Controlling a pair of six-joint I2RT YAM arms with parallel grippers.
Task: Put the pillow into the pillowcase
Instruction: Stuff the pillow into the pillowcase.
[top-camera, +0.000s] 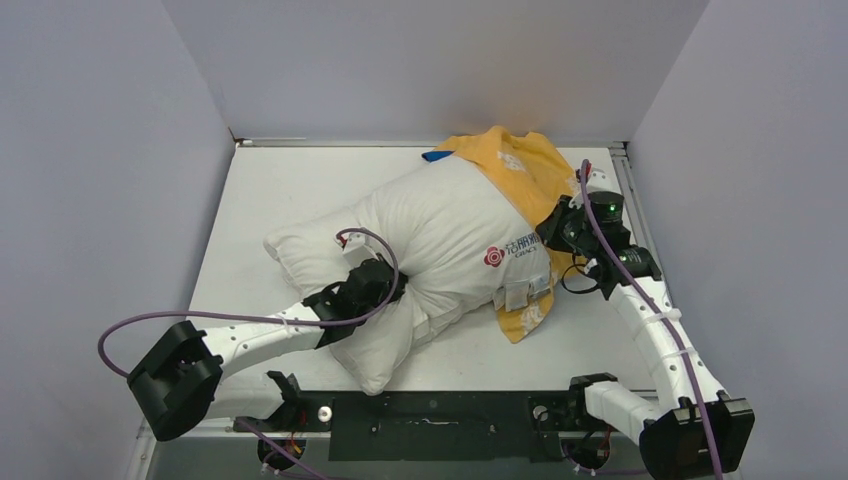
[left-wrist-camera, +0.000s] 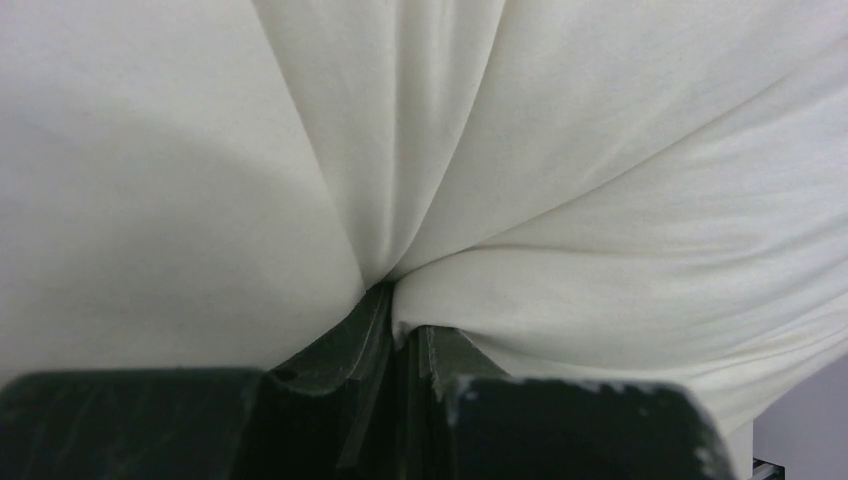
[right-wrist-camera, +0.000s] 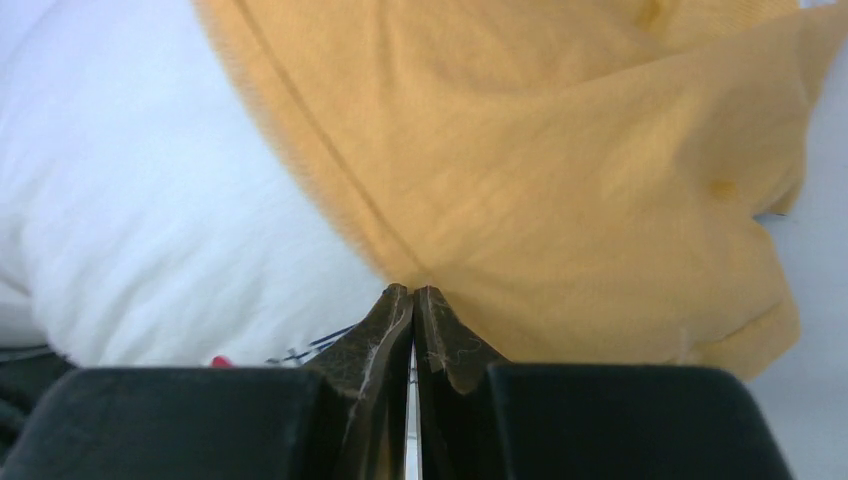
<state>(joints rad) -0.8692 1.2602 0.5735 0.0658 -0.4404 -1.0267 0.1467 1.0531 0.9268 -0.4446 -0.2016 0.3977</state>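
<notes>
While it lies across the middle of the white table (top-camera: 270, 190) in the top view, the pillow (top-camera: 440, 235) shows a red flower-like logo (top-camera: 494, 257) with a line of printed characters beside it, too small to read, and white tags at its near right edge. The orange-yellow pillowcase (top-camera: 530, 170) covers the pillow's far right end; its white lettering is not legible, and a sliver of its blue face peeks out at the pillow's far side. The left arm reaches from the near left, bent at the elbow, with the left claw (top-camera: 375, 285) sunk into the pillow's near side. The right arm stretches up along the pillow's right, with the right claw (top-camera: 553, 232) at the pillowcase's edge.

From the left wrist, the left claw (left-wrist-camera: 400, 320) is pressed together, pinching a gathered fold of the pillow (left-wrist-camera: 600, 200).

From the right wrist, the right claw (right-wrist-camera: 412, 295) is pressed together on the hem of the pillowcase (right-wrist-camera: 560, 180), where it meets the pillow (right-wrist-camera: 150, 200).
</notes>
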